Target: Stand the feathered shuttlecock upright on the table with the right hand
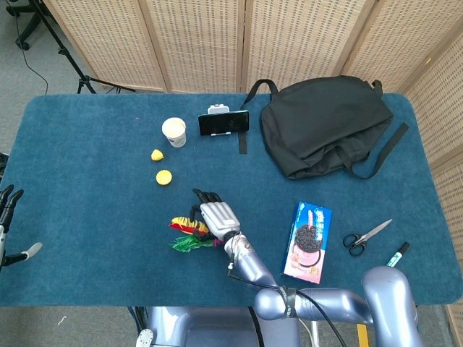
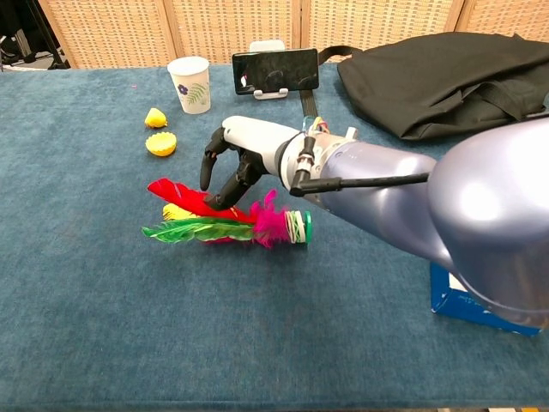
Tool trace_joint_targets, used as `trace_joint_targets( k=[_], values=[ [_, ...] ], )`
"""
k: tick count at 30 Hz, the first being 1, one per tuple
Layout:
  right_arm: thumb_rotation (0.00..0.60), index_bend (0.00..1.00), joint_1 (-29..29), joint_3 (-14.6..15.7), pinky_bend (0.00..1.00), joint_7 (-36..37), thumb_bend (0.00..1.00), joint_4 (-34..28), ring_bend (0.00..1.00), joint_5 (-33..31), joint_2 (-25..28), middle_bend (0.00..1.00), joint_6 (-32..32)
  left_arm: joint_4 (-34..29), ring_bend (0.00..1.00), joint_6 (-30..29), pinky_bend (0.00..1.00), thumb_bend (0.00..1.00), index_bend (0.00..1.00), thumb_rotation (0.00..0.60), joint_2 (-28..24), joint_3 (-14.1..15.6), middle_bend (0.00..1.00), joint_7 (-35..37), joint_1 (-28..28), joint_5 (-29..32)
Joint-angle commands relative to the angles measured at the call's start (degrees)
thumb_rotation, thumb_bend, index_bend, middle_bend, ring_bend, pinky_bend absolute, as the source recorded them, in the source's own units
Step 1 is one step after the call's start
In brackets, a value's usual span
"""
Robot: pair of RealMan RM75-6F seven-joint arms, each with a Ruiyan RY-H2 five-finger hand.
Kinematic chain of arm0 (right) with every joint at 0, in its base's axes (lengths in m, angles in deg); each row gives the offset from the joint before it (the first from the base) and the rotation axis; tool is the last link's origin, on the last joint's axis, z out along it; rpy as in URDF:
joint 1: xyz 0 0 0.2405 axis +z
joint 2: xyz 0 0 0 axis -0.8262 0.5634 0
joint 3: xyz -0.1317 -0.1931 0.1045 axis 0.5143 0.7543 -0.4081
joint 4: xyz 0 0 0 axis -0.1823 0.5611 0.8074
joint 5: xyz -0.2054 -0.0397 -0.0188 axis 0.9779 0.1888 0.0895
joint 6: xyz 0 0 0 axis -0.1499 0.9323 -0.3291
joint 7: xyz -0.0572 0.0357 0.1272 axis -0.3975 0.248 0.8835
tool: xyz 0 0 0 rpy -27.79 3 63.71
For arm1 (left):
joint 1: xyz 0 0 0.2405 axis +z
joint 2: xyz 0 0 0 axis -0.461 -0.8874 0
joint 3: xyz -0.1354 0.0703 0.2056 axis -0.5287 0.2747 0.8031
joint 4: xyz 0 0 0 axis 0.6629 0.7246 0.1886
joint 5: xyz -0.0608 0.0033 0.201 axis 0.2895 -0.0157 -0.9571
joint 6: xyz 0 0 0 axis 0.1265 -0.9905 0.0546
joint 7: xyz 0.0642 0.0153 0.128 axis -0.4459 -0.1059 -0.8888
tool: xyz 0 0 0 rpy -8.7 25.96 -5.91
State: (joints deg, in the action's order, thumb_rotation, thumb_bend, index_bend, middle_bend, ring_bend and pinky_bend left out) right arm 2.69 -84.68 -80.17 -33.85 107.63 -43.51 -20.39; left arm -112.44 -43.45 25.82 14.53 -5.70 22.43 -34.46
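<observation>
The feathered shuttlecock (image 1: 189, 235) lies on its side on the blue table (image 1: 87, 202), with red, yellow and green feathers pointing left and its pink tuft and green-white base (image 2: 298, 227) pointing right. My right hand (image 1: 215, 215) hovers just behind the feathers, fingers apart and curved down. In the chest view its fingertips (image 2: 216, 199) reach the red feather (image 2: 184, 196); the hand (image 2: 233, 159) holds nothing. My left hand (image 1: 9, 217) stays at the table's far left edge, fingers spread and empty.
A paper cup (image 1: 174, 131), a phone on a stand (image 1: 223, 122) and a black bag (image 1: 325, 123) stand at the back. Two yellow pieces (image 1: 164, 176) lie behind the shuttlecock. A cookie box (image 1: 307, 241), scissors (image 1: 365, 236) and a marker (image 1: 393, 261) are at the right.
</observation>
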Motion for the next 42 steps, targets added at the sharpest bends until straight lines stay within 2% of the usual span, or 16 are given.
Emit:
trace_joint_targets(
  k=[1, 7, 16, 29, 42],
  values=[
    [0.6, 0.51, 0.3, -0.1, 0.0, 0.5, 0.44, 0.4, 0.0, -0.5, -0.4, 0.0, -0.1, 0.0, 0.0, 0.0, 0.01, 0.0, 0.0, 0.6, -0.1, 0.0, 0.0, 0.1, 0.0, 0.1],
    [0.6, 0.59, 0.7, -0.3, 0.0, 1.9, 0.48, 1.0, 0.0, -1.3, -1.1, 0.0, -0.7, -0.1, 0.0, -0.1, 0.01, 0.0, 0.0, 0.6, -0.2, -0.2, 0.0, 0.6, 0.1, 0.3],
    [0.6, 0.67, 0.5, 0.2, 0.0, 4.1, 0.55, 1.3, 0.0, 0.7, -1.6, 0.0, -0.2, -0.1, 0.0, 0.1, 0.01, 0.0, 0.0, 0.6, -0.4, -0.2, 0.0, 0.9, 0.0, 0.4],
    [0.6, 0.72, -3.0, -0.6, 0.0, 15.0, 0.57, 0.0, 0.0, 16.2, 0.2, 0.03, 3.0, -0.2, 0.0, 0.2, 0.01, 0.0, 0.0, 0.6, -0.2, -0.1, 0.0, 0.4, -0.1, 0.3],
    [0.6, 0.73, -9.5, 2.6, 0.0, 26.8, 0.57, 2.0, 0.0, 23.0, 3.7, 0.05, 2.7, -0.5, 0.0, 0.3, 0.01, 0.0, 0.0, 0.6, 0.1, 0.0, 0.0, -0.7, -0.1, 0.3]
  ],
)
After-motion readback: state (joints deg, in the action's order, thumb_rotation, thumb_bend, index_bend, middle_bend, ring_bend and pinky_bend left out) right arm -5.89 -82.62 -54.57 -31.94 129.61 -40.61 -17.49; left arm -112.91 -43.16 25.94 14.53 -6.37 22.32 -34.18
